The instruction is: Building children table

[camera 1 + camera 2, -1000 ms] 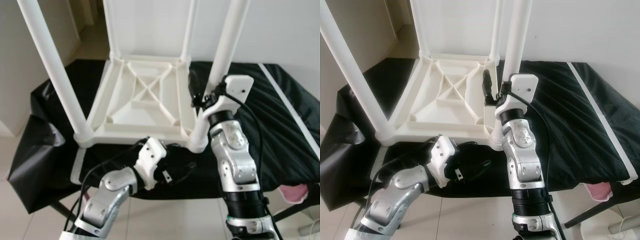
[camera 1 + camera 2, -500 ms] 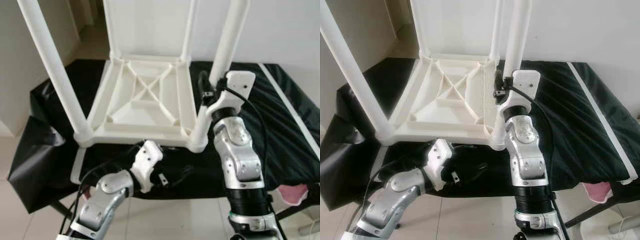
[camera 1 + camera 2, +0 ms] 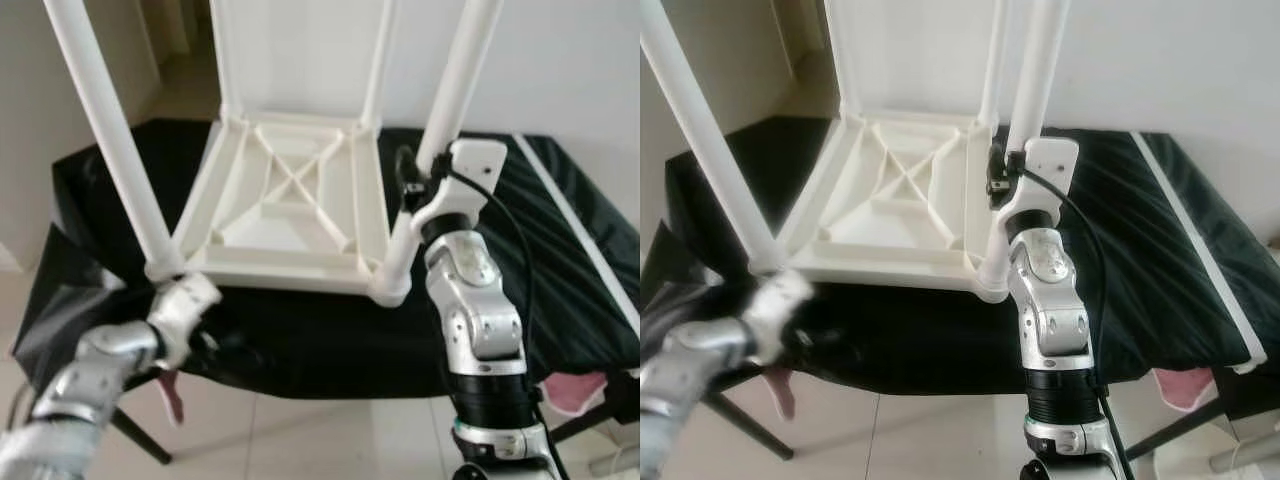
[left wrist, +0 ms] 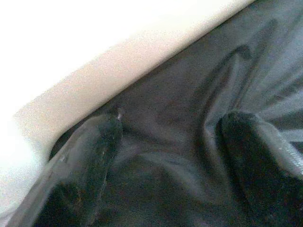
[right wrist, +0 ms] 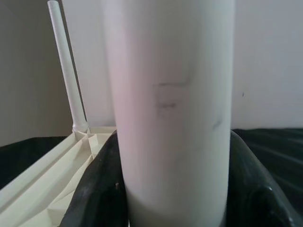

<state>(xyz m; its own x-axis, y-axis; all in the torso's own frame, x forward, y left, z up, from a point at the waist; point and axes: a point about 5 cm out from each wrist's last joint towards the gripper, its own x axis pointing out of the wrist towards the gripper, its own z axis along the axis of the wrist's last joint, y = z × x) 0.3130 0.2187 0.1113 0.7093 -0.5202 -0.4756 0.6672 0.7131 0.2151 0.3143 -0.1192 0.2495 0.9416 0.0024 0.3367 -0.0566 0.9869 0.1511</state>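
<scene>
We see a white moulded-plastic children's table (image 3: 290, 205) lying upside down, its ribbed underside cream-white in a crossed lattice pattern, and its round tube legs (image 3: 455, 85) plain white with a few faint grey scuff marks in the right wrist view. Under it lies a glossy black plastic sheet (image 3: 560, 270) crossed by a thin white stripe (image 3: 575, 240), against a plain white wall (image 3: 570, 60) and pale beige floor tiles (image 3: 300, 440). Our silver right arm (image 3: 475, 330) bears a white wrist housing above black fingers (image 5: 97, 189), the silver left arm (image 3: 90, 365) ends in black fingers (image 4: 85, 161), and a pink cloth (image 3: 575, 392) peeks from below the sheet's edge.
</scene>
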